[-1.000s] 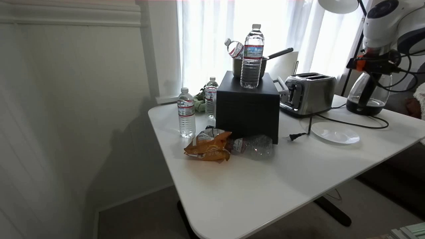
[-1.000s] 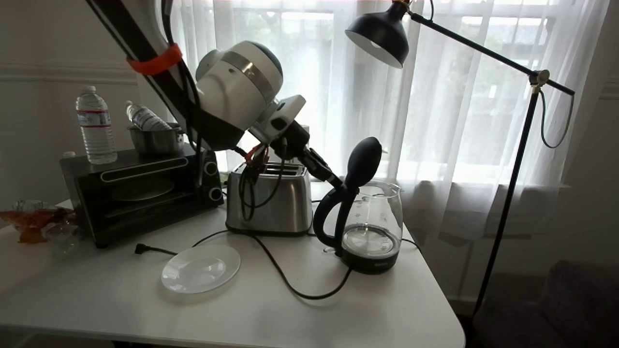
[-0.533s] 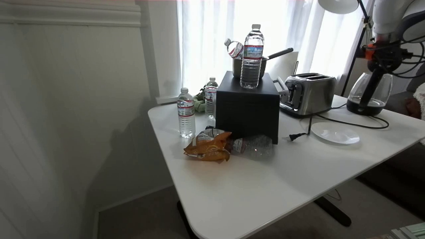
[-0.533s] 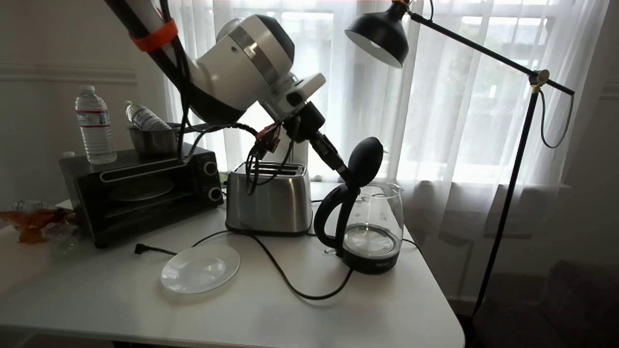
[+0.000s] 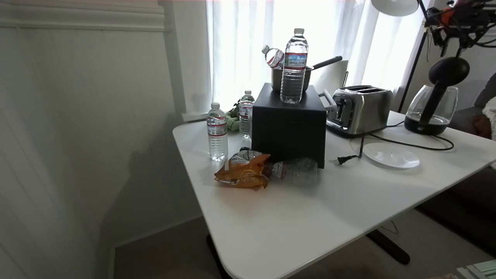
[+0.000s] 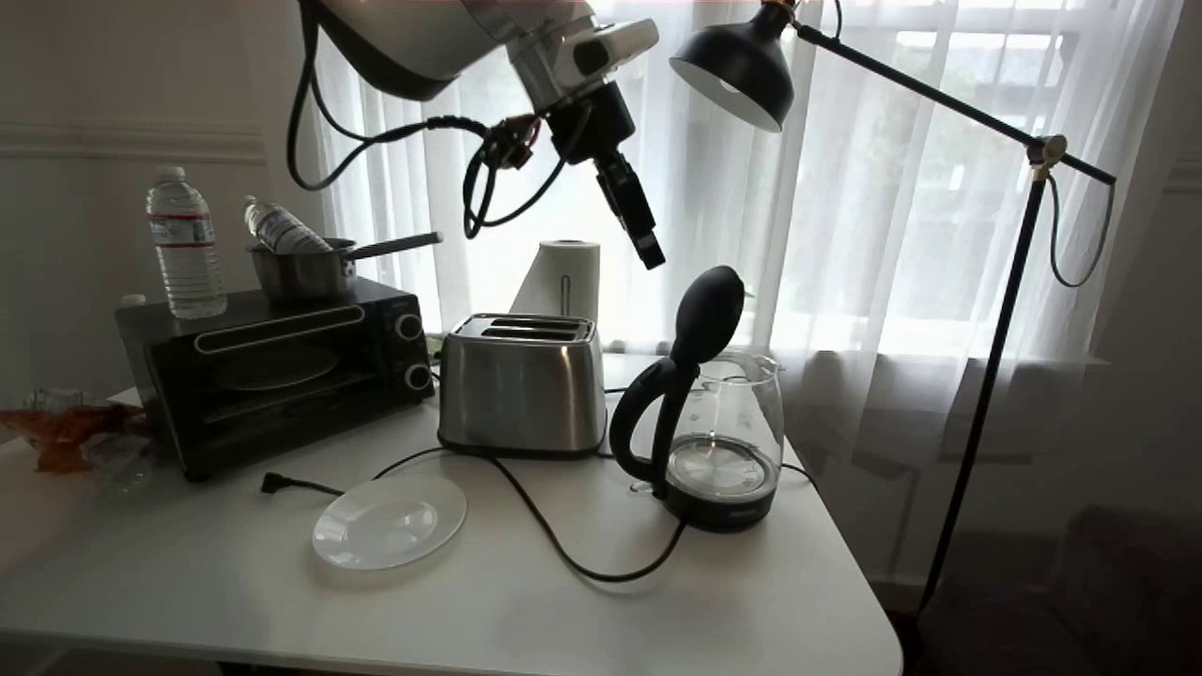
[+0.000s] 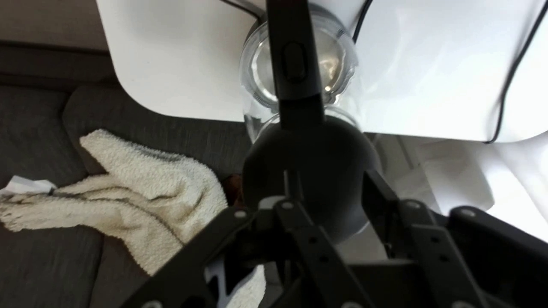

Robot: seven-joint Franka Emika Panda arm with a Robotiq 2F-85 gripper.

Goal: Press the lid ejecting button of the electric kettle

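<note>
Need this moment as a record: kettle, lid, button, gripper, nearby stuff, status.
kettle: upright on the white table
lid: open, standing up
button: oval, on the handle, likely the lid release; nothing on it
gripper: open, nothing held, not touching the lid
nearby: silver toaster, white plate, loose plug
status: looks done, judging by the raised lid

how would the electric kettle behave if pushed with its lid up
The electric kettle would probably slide before tipping, given its wide black base. Its clear jug looks rigid, perhaps breakable. The raised lid might swing if bumped.
</note>
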